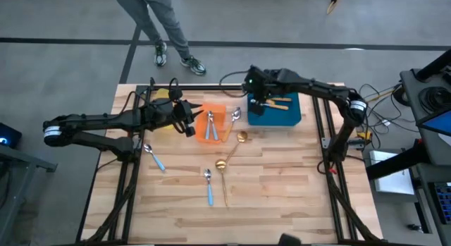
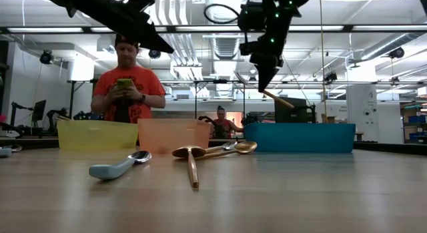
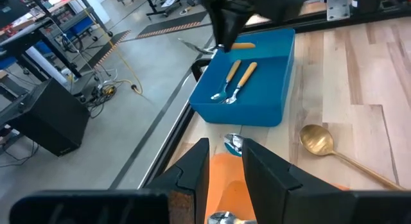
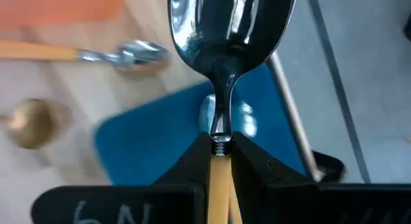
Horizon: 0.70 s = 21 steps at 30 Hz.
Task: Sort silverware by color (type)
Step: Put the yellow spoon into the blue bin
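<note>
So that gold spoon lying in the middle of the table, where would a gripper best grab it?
Probably from straight above, closing across the thin handle of the gold spoon. It lies flat on the table with bare wood on both sides of the handle, while the round bowl is wider and harder to pinch.

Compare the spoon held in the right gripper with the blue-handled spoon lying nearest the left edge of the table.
The held spoon has an orange handle; the table spoon has a light-blue one. The held spoon hangs above the blue bin, pinched at its handle by the right gripper; the table spoon lies flat on the wood, untouched, well away from the left gripper over the orange bin. Both have silver bowls.
</note>
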### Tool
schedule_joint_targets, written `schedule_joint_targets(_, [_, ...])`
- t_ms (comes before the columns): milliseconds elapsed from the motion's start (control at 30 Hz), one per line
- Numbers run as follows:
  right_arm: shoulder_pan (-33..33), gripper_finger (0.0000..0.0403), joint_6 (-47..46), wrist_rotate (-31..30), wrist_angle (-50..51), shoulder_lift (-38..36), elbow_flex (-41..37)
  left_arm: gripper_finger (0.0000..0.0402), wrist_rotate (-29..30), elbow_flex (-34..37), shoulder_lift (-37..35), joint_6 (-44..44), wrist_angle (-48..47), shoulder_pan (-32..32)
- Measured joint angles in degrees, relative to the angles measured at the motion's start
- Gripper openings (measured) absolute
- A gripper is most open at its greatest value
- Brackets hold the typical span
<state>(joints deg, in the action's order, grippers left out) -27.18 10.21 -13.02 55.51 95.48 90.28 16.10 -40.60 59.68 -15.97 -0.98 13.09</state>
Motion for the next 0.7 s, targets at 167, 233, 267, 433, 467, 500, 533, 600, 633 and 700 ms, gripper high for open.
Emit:
schedule_joint_targets(167, [-4.4, 0.0029, 4.8, 0.0, 1.2, 0.0, 0.4, 0.0075, 3.6, 0.0, 0.1, 0.0, 1.3, 0.9])
schedule_joint_targets(233, [-5.3, 0.0029, 6.3, 0.0, 1.9, 0.0, 0.5, 0.0075, 7.0, 0.0, 0.1, 0.1, 1.2, 1.3])
schedule_joint_targets(267, [-5.6, 0.0029, 7.1, 0.0, 2.4, 0.0, 0.5, 0.0075, 8.7, 0.2, 0.1, 0.3, 1.2, 1.4])
schedule_joint_targets(433, [-6.1, 0.0029, 9.0, 0.0, 8.1, 0.0, 0.5, 0.0075, 13.6, 1.6, 0.1, 0.7, 0.8, 1.4])
schedule_joint_targets(467, [-6.1, 0.0029, 9.3, 0.0, 9.2, 0.0, 0.5, 0.0075, 13.6, 2.0, 0.1, 1.0, 0.9, 1.4])
schedule_joint_targets(500, [-6.1, 0.0029, 9.7, 0.0, 10.2, 0.0, 0.4, 0.0075, 13.7, 2.5, 0.1, 1.0, 1.0, 1.4])
schedule_joint_targets(533, [-6.1, 0.0029, 10.0, 0.0, 10.9, 0.0, 0.4, 0.0075, 13.7, 2.9, 0.1, 1.0, 1.1, 1.4])
schedule_joint_targets(600, [-6.1, 0.0029, 10.3, 0.0, 11.8, 0.0, 0.4, 0.0075, 13.7, 3.6, 0.1, 1.0, 1.3, 1.4])
schedule_joint_targets(633, [-6.1, 0.0029, 10.4, 0.0, 11.9, 0.0, 0.3, 0.0075, 14.0, 3.8, 0.1, 1.0, 1.4, 1.4])
schedule_joint_targets(700, [-6.1, 0.0029, 10.4, 0.1, 11.9, 0.0, 0.2, 0.0075, 15.0, 4.0, 0.0, 1.1, 1.4, 1.4])
